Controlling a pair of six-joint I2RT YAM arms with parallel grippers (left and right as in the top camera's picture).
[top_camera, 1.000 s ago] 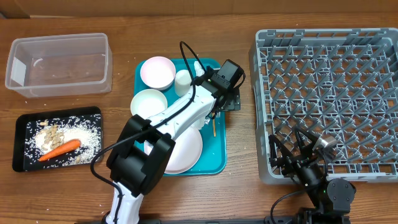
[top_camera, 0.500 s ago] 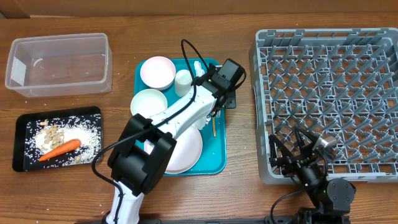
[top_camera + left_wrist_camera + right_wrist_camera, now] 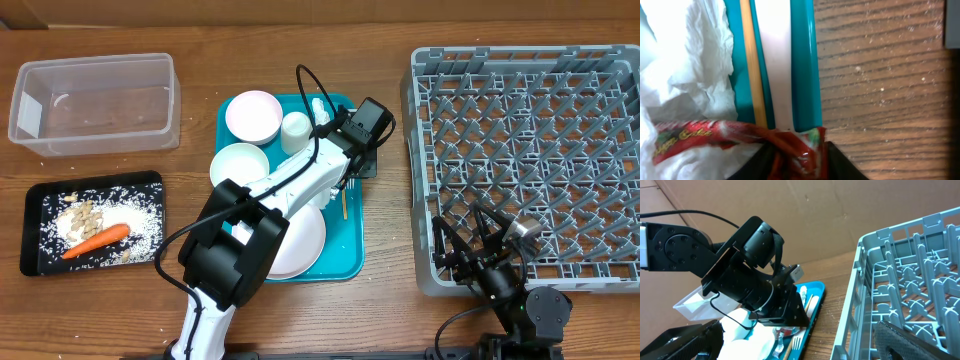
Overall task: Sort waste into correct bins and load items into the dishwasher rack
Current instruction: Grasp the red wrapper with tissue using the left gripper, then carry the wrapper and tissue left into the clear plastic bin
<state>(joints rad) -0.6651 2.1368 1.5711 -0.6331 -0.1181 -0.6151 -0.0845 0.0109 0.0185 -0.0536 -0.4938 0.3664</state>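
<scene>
My left gripper [image 3: 797,160] reaches over the right side of the teal tray [image 3: 350,255], and its black fingers are closing on a red crinkly wrapper [image 3: 715,132]. The wrapper lies across a crumpled white napkin [image 3: 685,60], beside a wooden chopstick [image 3: 752,60]. A white fork [image 3: 796,342] lies by the tray's edge. The tray also holds two white bowls [image 3: 252,115] [image 3: 240,165], a cup [image 3: 294,130] and a pale plate [image 3: 300,245]. The grey dishwasher rack [image 3: 530,150] fills the right side. My right gripper [image 3: 480,250] hangs open at the rack's near left corner, holding nothing.
A clear tub [image 3: 95,60] stands at the back left. In front of it a black tray [image 3: 30,230] holds a carrot [image 3: 95,240], rice and brown scraps. Bare wood lies between the teal tray and the rack.
The left jaws have gone from wide open to about a third open, closing on the red wrapper, and that arm has shifted slightly. The right arm has not moved.
</scene>
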